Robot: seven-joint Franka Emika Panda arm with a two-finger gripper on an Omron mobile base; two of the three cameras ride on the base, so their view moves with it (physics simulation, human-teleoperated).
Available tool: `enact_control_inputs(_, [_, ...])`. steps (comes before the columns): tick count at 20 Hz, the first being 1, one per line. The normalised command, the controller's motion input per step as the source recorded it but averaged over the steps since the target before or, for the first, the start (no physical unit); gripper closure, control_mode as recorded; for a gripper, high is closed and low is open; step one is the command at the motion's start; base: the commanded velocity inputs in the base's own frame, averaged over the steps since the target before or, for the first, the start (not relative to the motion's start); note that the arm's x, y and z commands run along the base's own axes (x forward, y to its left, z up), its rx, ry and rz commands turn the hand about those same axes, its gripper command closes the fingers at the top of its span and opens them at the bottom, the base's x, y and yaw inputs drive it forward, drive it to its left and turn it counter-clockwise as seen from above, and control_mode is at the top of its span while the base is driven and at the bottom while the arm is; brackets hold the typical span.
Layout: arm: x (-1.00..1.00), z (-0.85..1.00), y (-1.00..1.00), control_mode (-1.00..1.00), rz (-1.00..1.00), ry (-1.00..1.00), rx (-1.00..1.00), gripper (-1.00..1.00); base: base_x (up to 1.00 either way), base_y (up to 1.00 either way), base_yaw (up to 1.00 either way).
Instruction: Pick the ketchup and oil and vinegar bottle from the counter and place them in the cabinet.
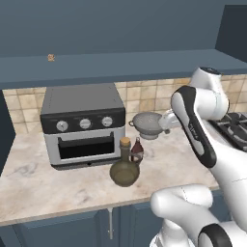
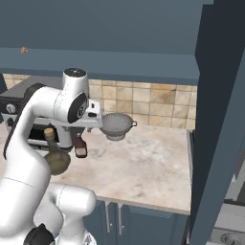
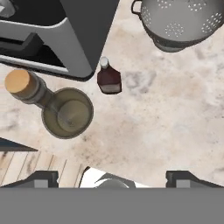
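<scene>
Standing just beside the round-bellied, cork-stoppered oil and vinegar bottle, the small dark-red ketchup lies below the wide-open gripper.

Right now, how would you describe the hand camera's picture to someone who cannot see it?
Looking down on a beige marbled counter: a small dark red ketchup stands beside an olive flask with a cork stopper. A toaster oven and a metal colander sit above them; open gripper below.

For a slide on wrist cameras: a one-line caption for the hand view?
Open gripper above the counter, looking down on ketchup, oil and vinegar bottle, toaster oven and colander.
</scene>
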Motion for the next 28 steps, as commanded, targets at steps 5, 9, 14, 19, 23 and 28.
enact_control_inputs(5, [-0.32, -0.43, -0.01, -1.00, 0.16, 0.00, 0.12, -1.00, 0.00, 0.00, 0.00])
enact_control_inputs(9, [-0.19, -0.37, 0.07, -1.00, 0.13, -0.01, 0.08, -1.00, 0.00, 0.00, 0.00])
enact_control_inputs(14, [-0.02, -0.29, 0.33, -1.00, 0.07, 0.00, 0.03, -1.00, 0.00, 0.00, 0.00])
enact_control_inputs(19, [0.01, -0.30, 0.37, -1.00, 0.03, 0.00, 0.00, -1.00, 0.00, 0.00, 0.00])
enact_control_inputs(23, [0.07, -0.27, 0.36, -1.00, 0.02, 0.00, 0.00, -1.00, 0.00, 0.00, 0.00])
enact_control_inputs(28, [0.19, -0.25, 0.31, -1.00, 0.01, 0.00, 0.01, -1.00, 0.00, 0.00, 0.00])
